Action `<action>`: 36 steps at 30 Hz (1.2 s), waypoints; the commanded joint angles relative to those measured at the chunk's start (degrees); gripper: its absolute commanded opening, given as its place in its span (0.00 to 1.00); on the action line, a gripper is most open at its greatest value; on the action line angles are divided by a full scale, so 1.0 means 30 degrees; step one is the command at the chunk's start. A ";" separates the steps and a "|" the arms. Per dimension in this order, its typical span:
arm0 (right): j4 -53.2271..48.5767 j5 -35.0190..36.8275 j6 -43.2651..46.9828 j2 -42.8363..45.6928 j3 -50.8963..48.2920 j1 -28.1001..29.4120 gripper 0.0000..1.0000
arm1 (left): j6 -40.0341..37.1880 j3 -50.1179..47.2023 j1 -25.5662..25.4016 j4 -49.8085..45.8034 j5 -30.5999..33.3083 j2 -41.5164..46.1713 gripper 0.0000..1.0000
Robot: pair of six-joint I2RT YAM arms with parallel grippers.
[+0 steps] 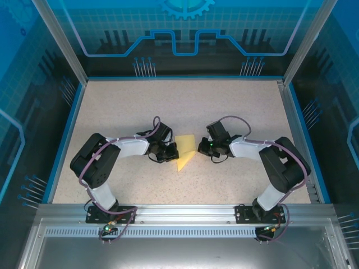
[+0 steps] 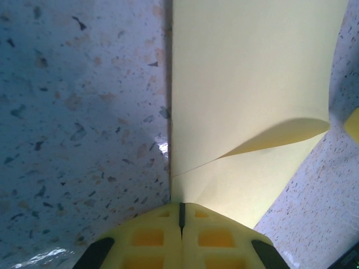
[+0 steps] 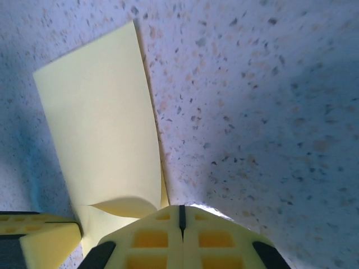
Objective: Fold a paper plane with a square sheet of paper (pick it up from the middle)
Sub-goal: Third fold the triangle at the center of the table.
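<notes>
The square sheet of paper (image 1: 187, 152) is pale yellow and lies folded on the speckled table between my two grippers, tapering to a point toward the near edge. In the left wrist view the paper (image 2: 247, 95) has one flap curling up off the layer beneath. My left gripper (image 2: 181, 208) is shut, its tips at the paper's left edge and nothing visible between the pads. My right gripper (image 3: 181, 210) is also shut, its tips moving above the table just beside the paper (image 3: 101, 129). From above, the left gripper (image 1: 174, 151) and right gripper (image 1: 200, 148) flank the sheet.
The speckled table (image 1: 185, 106) is bounded by a blue rim (image 1: 66, 134) and clear walls on aluminium posts. An aluminium rail (image 1: 185, 212) with both arm bases runs along the near edge. A left finger (image 3: 39, 235) sits close to the right jaws.
</notes>
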State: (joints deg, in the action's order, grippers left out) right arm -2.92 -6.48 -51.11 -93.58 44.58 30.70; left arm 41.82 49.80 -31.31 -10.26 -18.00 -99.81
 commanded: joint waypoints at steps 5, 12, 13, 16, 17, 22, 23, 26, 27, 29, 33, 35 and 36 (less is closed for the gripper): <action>0.1285 -0.0868 0.1067 0.1975 -0.0430 0.1146 0.00 | -0.0386 0.0164 0.0017 -0.1562 0.1147 -0.0509 0.02; 0.1551 -0.2883 0.1005 -0.0043 0.0276 0.2589 0.00 | -0.0435 0.0263 0.0002 -0.1531 0.1021 -0.0447 0.02; 0.1522 -0.3046 0.0981 -0.0294 0.0342 0.2662 0.00 | -0.0435 0.0276 0.0028 -0.1529 0.1020 -0.0429 0.02; 0.1646 -0.3303 0.0817 -0.0951 0.0436 0.2855 0.00 | -0.0435 0.0304 -0.0022 -0.1531 0.0961 -0.0327 0.02; 0.1697 -0.3295 0.0713 -0.1203 0.0423 0.2888 0.00 | -0.0462 0.0311 -0.0007 -0.1526 0.0961 -0.0259 0.02; 0.1742 -0.2878 0.0288 -0.1788 0.0274 0.2868 0.00 | -0.0471 0.0567 -0.0051 -0.1418 0.0590 0.0386 0.03; 0.1707 -0.2751 0.0129 -0.1910 0.0239 0.2869 0.00 | -0.0491 0.0626 -0.0123 -0.1341 0.0482 0.0656 0.04; 0.1760 -0.2616 -0.0208 -0.2214 0.0203 0.2875 0.00 | -0.0298 0.0481 -0.0277 -0.0864 0.0079 0.1600 0.07; 0.1816 -0.2559 -0.0326 -0.2275 0.0179 0.2873 0.00 | -0.0166 0.0282 -0.0369 -0.0583 -0.0123 0.1922 0.08; 0.1906 -0.2555 -0.0529 -0.2301 0.0128 0.2884 0.00 | 0.0268 -0.0291 -0.0505 -0.0103 -0.0312 0.2599 0.10; 0.1910 -0.2407 -0.0703 -0.2322 0.0083 0.2861 0.00 | 0.1278 -0.1906 -0.0826 0.0966 -0.0642 0.3536 0.11; 0.1853 -0.2354 -0.0773 -0.2322 0.0091 0.2862 0.00 | 0.1647 -0.2501 -0.1123 0.1522 -0.0860 0.3694 0.11; 0.1846 -0.2359 -0.0800 -0.2304 0.0099 0.2862 0.00 | 0.1811 -0.2711 -0.1296 0.1765 -0.1017 0.3682 0.11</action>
State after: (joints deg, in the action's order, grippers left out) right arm 2.66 -14.55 -52.53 -99.13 44.62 38.65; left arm 44.71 44.29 -33.89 -7.07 -18.79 -89.27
